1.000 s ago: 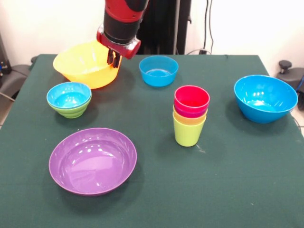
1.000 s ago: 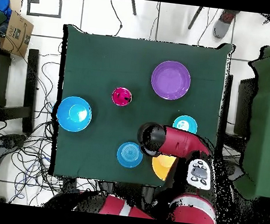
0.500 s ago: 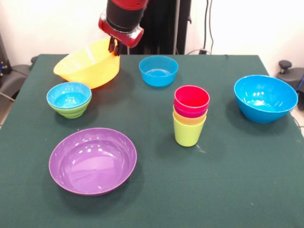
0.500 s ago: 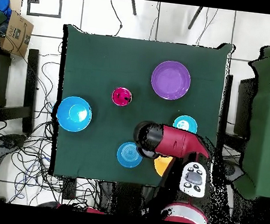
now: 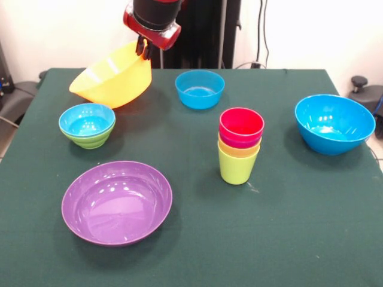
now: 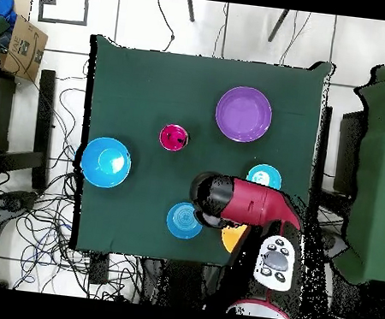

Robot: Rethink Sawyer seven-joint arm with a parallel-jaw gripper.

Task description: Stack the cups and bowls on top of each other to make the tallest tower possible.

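Arm: the red and black arm (image 5: 154, 15) comes down at the far left part of the desk (image 5: 287, 203) in the front view, its wrist just over the rim of the big yellow bowl (image 5: 114, 78).
End effector: the end effector (image 5: 144, 49) is clamped on the yellow bowl's right rim — one finger inside, one outside, as far as the front view shows.
Yellow bowl: tilted, its gripped side raised and its open mouth turned toward the left; whether its low edge touches the desk I cannot tell.
Tower: the stack of cups (image 5: 240, 145) stands upright near the desk's middle, lime green lowest, then yellow, a sliver of purple, red on top, well apart from the arm.
Small bowls: a small blue bowl sits nested in the small green bowl (image 5: 87, 124) at the left, near the yellow bowl; another small blue bowl (image 5: 200, 88) stands alone toward the back.
Other bowls: the wide purple bowl (image 5: 117, 201) lies at the front left, the large blue bowl (image 5: 334, 123) at the right.
Front view only: the grip on the rim and the bowl's tilt show here.
Overhead view only: the arm (image 6: 247, 203) covers most of the yellow bowl (image 6: 234, 236) — just an orange sliver peeks out — and the stack (image 6: 173, 137) shows only its red mouth.
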